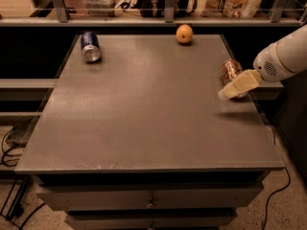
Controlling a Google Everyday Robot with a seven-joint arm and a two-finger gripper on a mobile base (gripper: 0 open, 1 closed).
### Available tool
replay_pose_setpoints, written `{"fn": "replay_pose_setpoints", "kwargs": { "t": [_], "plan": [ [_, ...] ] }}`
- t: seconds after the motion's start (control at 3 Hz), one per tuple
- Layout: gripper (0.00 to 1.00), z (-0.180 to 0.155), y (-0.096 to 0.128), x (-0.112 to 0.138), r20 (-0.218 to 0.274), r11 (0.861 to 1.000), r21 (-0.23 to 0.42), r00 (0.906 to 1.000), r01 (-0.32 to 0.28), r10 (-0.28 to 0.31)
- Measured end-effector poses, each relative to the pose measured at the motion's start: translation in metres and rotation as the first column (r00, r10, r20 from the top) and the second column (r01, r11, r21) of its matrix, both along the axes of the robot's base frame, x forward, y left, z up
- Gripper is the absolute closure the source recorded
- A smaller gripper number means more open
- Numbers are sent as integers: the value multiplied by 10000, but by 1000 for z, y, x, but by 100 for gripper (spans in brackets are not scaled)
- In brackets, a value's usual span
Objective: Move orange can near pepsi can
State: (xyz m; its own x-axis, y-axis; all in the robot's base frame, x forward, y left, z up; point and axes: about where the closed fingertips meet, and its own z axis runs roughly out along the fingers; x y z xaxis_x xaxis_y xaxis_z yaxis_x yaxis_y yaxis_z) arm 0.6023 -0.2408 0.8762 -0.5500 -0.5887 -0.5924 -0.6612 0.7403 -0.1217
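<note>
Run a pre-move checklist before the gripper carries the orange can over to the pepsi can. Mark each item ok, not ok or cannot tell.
1. Orange can found, lying near the table's right edge: ok.
2. Gripper at the orange can, overlapping its near end: ok.
3. Grasp secured: cannot tell.
4. Pepsi can found, on its side at the far left corner: ok.
5. Route between the cans: the orange fruit sits at the far edge, off the line: ok.
6. Cans close together: not ok, opposite sides.
</note>
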Motion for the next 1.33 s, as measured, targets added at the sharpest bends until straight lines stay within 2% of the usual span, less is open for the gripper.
{"fn": "replay_pose_setpoints", "kwargs": {
  "t": [0.33, 0.67, 1.0, 1.33],
  "plan": [
    [17, -18, -6, 10, -254, 9983, 489, 9992, 320, -308],
    [41, -28, -3, 18, -409, 9968, 727, 9987, 324, -295],
    [64, -29, 4, 22, -428, 9983, 545, 9990, 181, -158],
    [87, -13, 21, 26, -125, 9997, -144, 9997, -219, 217]
  ]
}}
